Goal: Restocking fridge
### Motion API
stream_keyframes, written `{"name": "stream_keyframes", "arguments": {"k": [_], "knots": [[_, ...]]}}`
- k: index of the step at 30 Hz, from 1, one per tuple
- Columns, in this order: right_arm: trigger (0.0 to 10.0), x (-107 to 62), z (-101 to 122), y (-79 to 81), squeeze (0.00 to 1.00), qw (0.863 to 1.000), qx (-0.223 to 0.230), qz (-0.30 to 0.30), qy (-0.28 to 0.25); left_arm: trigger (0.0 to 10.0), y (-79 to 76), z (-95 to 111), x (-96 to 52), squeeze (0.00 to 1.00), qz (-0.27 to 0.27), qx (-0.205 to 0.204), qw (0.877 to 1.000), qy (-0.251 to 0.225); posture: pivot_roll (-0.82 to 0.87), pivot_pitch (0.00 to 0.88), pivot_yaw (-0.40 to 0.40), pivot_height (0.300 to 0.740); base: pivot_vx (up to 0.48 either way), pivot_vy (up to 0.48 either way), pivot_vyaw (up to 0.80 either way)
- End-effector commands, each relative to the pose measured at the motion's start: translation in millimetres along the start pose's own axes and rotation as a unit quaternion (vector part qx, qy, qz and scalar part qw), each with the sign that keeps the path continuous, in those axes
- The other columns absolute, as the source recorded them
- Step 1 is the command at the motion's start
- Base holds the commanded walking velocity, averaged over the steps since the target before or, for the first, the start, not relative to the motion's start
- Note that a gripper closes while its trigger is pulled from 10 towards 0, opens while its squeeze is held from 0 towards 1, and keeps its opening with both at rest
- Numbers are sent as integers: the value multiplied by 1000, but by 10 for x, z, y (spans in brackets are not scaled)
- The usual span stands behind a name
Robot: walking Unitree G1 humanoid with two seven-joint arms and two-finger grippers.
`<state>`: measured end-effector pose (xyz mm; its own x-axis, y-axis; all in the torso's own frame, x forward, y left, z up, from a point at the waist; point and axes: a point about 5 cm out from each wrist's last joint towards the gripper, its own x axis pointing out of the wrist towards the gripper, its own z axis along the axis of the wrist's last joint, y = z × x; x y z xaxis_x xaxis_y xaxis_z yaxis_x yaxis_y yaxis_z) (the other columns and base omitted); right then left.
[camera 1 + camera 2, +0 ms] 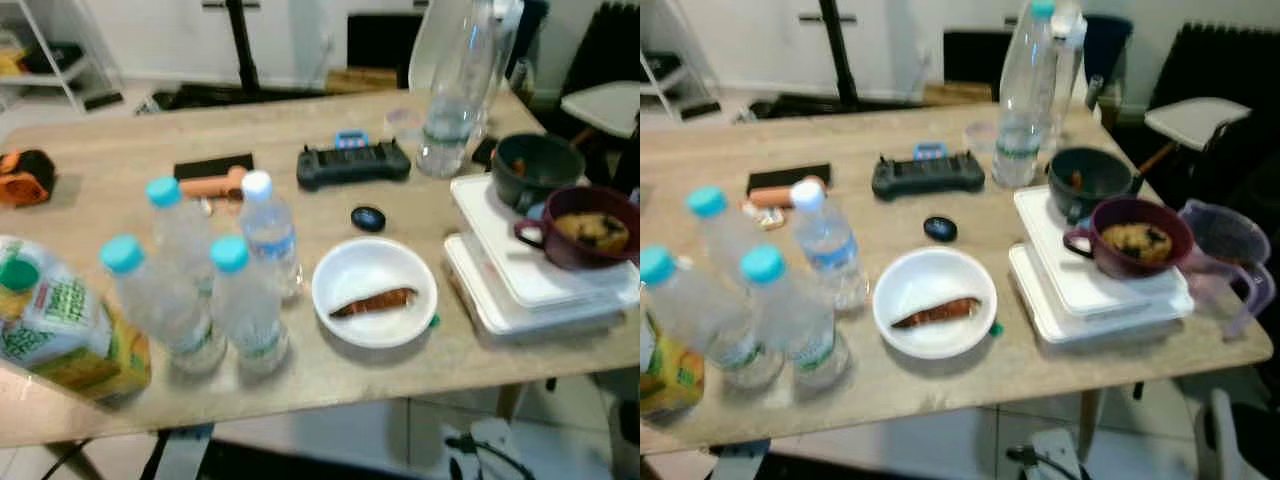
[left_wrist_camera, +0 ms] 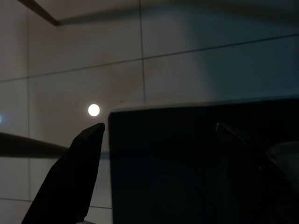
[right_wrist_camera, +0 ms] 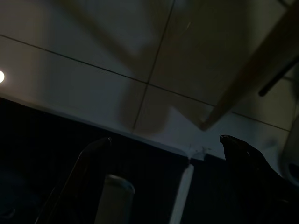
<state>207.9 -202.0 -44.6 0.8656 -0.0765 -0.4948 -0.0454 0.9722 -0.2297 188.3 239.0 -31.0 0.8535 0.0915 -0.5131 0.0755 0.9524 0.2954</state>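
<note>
**Bottles waiting on the tabletop, both arms hanging low**

Four small water bottles (image 1: 215,290) with teal and white caps stand bunched at the near left of the tabletop (image 1: 120,175), touching or just beside one another. A juice carton (image 1: 60,330) sits at the near left edge beside them. To their right is a white bowl (image 1: 373,290) holding a brown piece of food, then stacked white lidded containers (image 1: 530,285) carrying a maroon mug (image 1: 585,230) of food and a dark green bowl (image 1: 535,165). At the far side stand a tall clear bottle (image 1: 455,90) and a black controller (image 1: 353,163).

The left claw (image 2: 154,154) and right claw (image 3: 163,158) hang below over floor tiles in deep shade. Each wrist view shows two dark fingers spread apart with nothing between them.

As a judgement, nothing is picked up yet. The bottles are crowded, so reaching for one risks knocking its neighbours over, and the carton could be nudged off the near edge.
</note>
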Motion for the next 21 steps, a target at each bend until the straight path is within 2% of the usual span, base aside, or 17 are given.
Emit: {"name": "stream_keyframes", "arguments": {"k": [1, 21], "knots": [[10000, -78, -147, -41, 0, 1000, -1, -5, 24, 10000, -74, -131, -77, 0, -9, 3, 1000, 20, -74, 241, 79, 740, 0, 0, 0], [10000, -55, -116, -35, 0, 1000, -3, -2, 20, 10000, -92, -83, -54, 0, -10, 2, 1000, 17, -76, 231, 76, 740, 0, 0, 0]]}}
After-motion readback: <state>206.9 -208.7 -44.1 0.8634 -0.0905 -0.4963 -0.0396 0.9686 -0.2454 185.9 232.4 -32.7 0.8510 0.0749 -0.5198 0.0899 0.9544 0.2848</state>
